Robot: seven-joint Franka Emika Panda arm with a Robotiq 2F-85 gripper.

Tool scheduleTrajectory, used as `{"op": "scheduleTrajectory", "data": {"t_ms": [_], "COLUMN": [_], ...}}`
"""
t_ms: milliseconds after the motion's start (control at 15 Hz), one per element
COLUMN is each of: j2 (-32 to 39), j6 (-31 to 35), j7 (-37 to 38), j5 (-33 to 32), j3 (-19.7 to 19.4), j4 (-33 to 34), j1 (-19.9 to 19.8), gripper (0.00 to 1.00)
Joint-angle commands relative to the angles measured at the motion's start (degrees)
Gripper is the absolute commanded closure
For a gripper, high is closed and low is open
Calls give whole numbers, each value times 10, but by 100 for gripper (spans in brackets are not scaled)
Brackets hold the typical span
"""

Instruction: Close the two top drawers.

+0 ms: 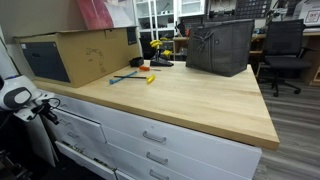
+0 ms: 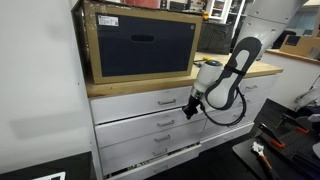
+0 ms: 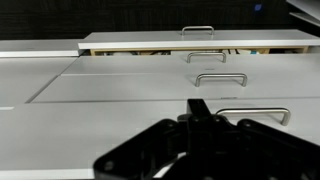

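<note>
Top drawers (image 2: 135,103) under wood benchtop (image 1: 190,100) w/ cardboard box (image 1: 85,55), workshop rm; jaws pinched together.

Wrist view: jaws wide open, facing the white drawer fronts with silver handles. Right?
Not quite. The jaws are shut, not wide open: the wrist view shows the two dark fingers meeting at their tips with no gap between them. The rest holds: they face the white drawer fronts with silver handles.
</note>
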Motion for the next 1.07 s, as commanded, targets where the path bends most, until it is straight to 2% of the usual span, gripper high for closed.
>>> {"op": "scheduleTrajectory", "data": {"t_ms": [0, 200, 600, 1000], "j2": [7, 37, 97, 148], "j6": [34, 66, 121, 156], "j7": [-29, -52, -90, -125], "j5": [5, 11, 40, 85], "j3": [-50, -84, -103, -116], "j4": [-18, -3, 19, 74], "j1": [21, 27, 24, 27], "gripper": [100, 100, 100, 100]}}
